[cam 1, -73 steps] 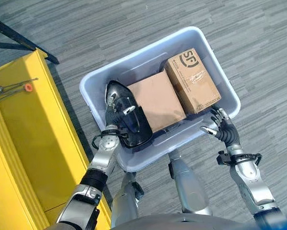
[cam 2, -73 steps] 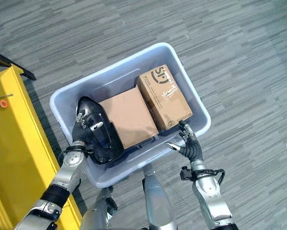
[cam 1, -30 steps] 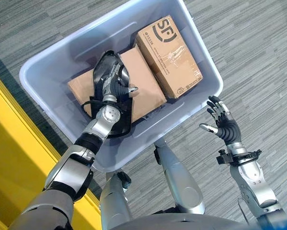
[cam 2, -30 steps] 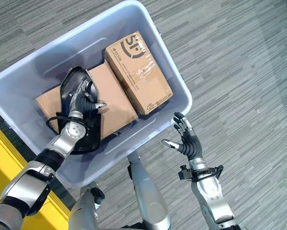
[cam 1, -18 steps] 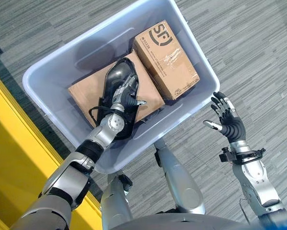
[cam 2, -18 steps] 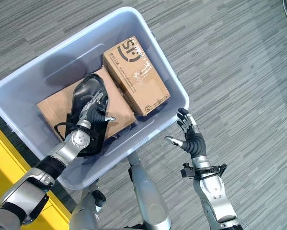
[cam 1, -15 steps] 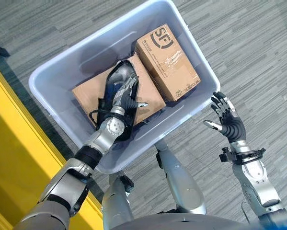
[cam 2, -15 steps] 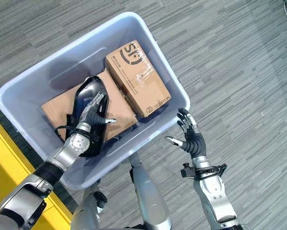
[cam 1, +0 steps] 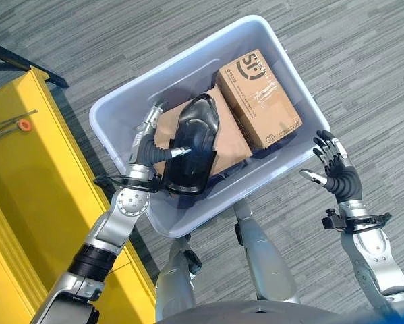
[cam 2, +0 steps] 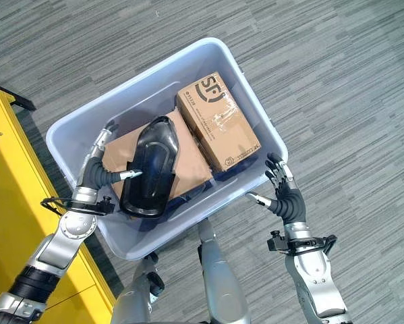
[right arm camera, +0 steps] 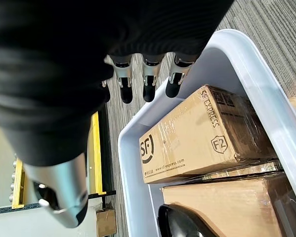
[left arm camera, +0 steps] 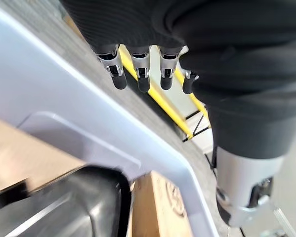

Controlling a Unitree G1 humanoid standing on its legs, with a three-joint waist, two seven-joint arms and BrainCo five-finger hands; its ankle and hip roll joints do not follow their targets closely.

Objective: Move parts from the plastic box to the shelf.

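Note:
A grey plastic box (cam 1: 181,84) stands on the carpet and holds a glossy black moulded part (cam 1: 195,145), a printed cardboard box (cam 1: 259,98) and a plain flat cardboard box (cam 1: 232,145). The black part lies across the plain box, its lower end against the near wall. My left hand (cam 1: 148,156) is inside the box at the part's left edge. Its fingers (left arm camera: 140,74) are straight along the box wall and its thumb hovers over the part. My right hand (cam 1: 336,172) hangs open outside the box's near right corner, empty.
A yellow shelf (cam 1: 26,189) runs along the left, close to the box. A thin metal tool with an orange tip (cam 1: 23,125) lies on it, and a dark bar (cam 1: 19,61) crosses behind it. Grey carpet surrounds the box on the right.
The camera has shifted. My left hand has come off the top of the black part to its left edge, thumb still over it. The right hand stays open, now closer to the box's corner.

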